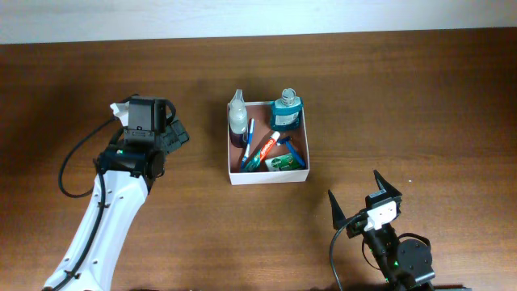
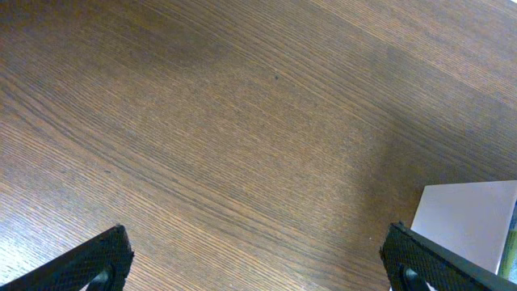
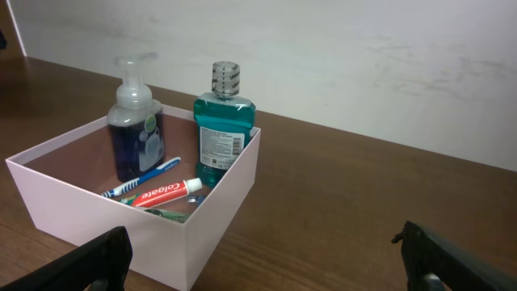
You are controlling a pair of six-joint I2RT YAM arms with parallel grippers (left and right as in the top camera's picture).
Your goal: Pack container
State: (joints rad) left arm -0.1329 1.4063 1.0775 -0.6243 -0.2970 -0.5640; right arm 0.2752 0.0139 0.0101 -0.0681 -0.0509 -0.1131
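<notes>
A white-walled container (image 1: 268, 177) with a reddish-brown inside sits at the middle of a wooden table (image 1: 404, 97), holding toiletries. A clear soap pump bottle (image 3: 136, 137) stands upright in the container's far left corner and a teal mouthwash bottle (image 3: 221, 133) stands upright in its far right corner. A red-and-white toothpaste tube (image 3: 166, 193) and a blue toothbrush (image 3: 141, 180) lie flat on the container's floor in front of the two bottles, with a small green packet (image 1: 281, 162) lying near the front wall. The left gripper (image 2: 257, 271) hangs over bare wood to the left of the container, apart from it, its fingers spread wide and holding nothing; one corner of the container's white wall shows at the edge of the left wrist view. The right gripper (image 1: 361, 198) sits in front of the container and to its right, well apart from it, facing it, its fingers likewise spread wide and empty.
</notes>
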